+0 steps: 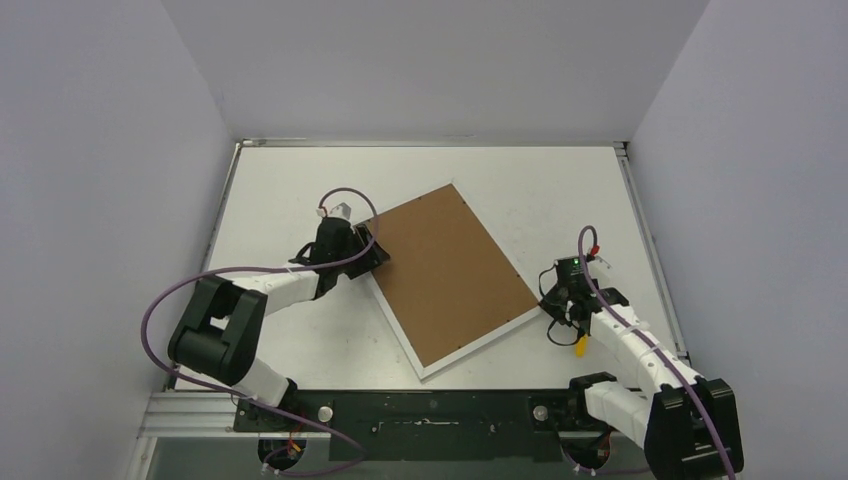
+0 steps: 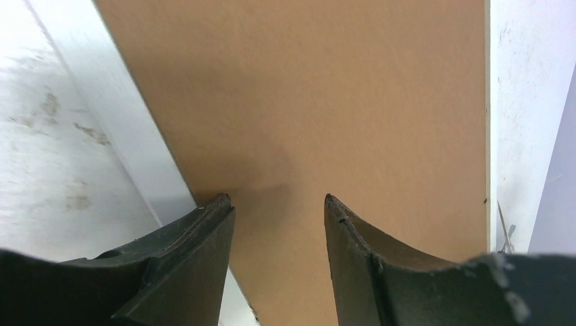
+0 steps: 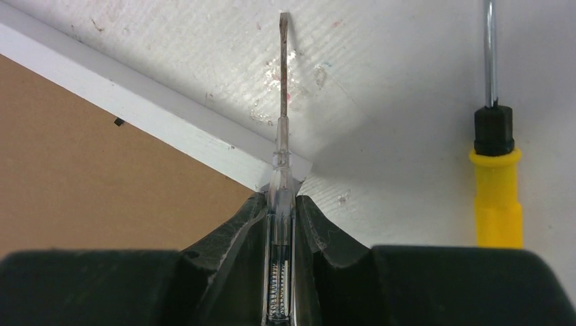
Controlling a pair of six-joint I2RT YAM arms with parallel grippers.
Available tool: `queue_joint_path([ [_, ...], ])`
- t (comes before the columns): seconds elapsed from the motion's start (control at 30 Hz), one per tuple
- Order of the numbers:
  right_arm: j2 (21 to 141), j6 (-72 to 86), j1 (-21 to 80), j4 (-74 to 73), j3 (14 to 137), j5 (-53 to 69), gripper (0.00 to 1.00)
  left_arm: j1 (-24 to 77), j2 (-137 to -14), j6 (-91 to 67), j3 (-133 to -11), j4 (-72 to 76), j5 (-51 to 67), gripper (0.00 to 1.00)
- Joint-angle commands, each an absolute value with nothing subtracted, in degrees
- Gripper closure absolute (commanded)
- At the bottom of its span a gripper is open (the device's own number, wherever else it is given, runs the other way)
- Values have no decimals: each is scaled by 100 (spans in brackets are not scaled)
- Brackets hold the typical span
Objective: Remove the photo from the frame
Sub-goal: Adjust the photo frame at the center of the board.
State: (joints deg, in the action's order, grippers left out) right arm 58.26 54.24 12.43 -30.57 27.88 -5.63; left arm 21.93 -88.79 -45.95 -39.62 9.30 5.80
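Table (image 1: 285, 185) holds one frame (image 1: 455, 275), one yellow screwdriver; my right gripper holds one clear screwdriver (image 3: 280, 180).

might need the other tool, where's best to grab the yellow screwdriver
Grip the yellow screwdriver by its fat yellow handle, coming straight down from above with the jaws spanning its width. It lies flat on the table, and the thin metal shaft offers little to pinch.
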Motion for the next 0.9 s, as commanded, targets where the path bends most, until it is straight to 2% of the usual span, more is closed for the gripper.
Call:
queue_joint_path([
  [0.0,6069,5031,1122,-2252,3040,-176,95,2601,-8714,-4763,-3787,679,395,51],
  [0.27,6502,4743,793,-1602,2988,268,95,3192,-8454,-5358,-3389,991,45,51],
  [0.5,7043,4368,330,-976,3325,657,95,3239,-8170,-5144,-3715,806,148,50],
  [0.63,7213,4082,321,-1367,3843,521,95,2743,-7890,-4681,-4044,526,499,48],
  [0.87,6585,3675,345,-1759,3978,390,95,1436,-7763,-4097,-4400,341,833,47],
])
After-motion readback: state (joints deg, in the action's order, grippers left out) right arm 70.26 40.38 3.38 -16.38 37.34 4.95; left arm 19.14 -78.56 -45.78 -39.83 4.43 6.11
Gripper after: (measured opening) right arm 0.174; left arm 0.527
